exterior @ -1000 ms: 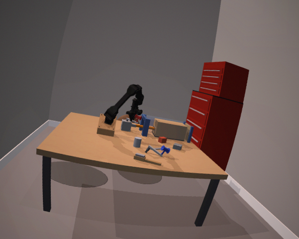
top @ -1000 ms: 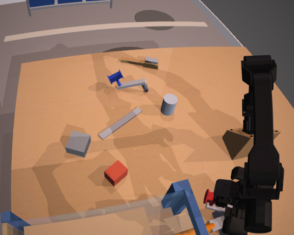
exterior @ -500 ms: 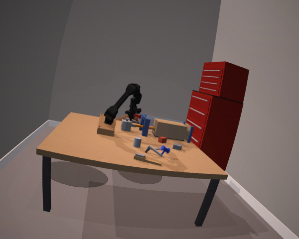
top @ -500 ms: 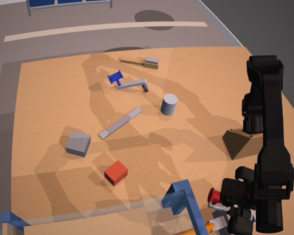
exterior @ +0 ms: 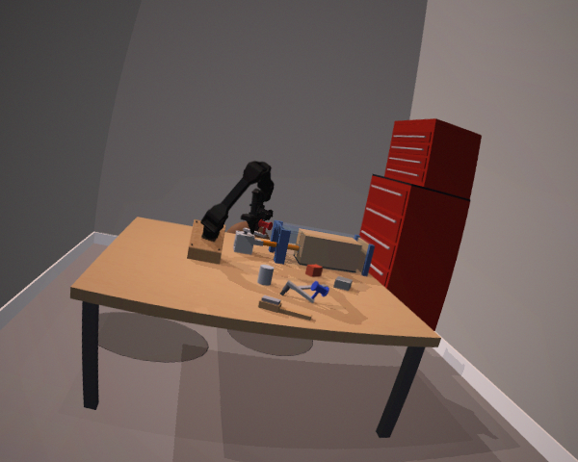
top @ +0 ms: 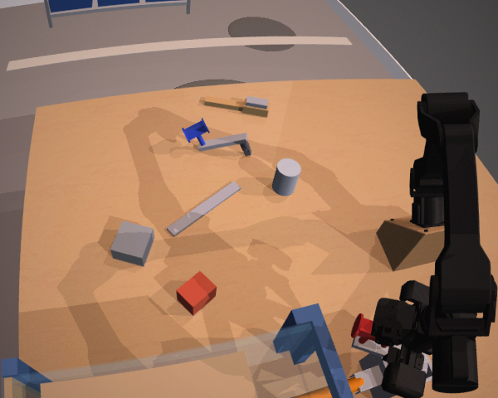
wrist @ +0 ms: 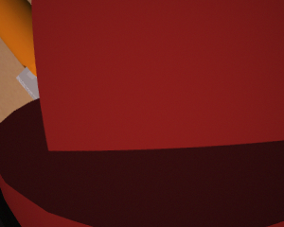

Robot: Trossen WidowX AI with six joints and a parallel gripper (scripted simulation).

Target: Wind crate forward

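My gripper is shut on the red spool-shaped knob of a grey crank handle, beside and above the winch. The handle's arm reaches over the winch; my wrist hides its key end and the winch hole. An orange strap runs from the winch through the blue frame to the tan crate. The crate looks flat. Its front stands back from the frame, with strap showing between them.
A second crank with a blue knob, a brush, a grey cylinder, a flat bar, a grey block and a red block lie on the bench, away from the winch.
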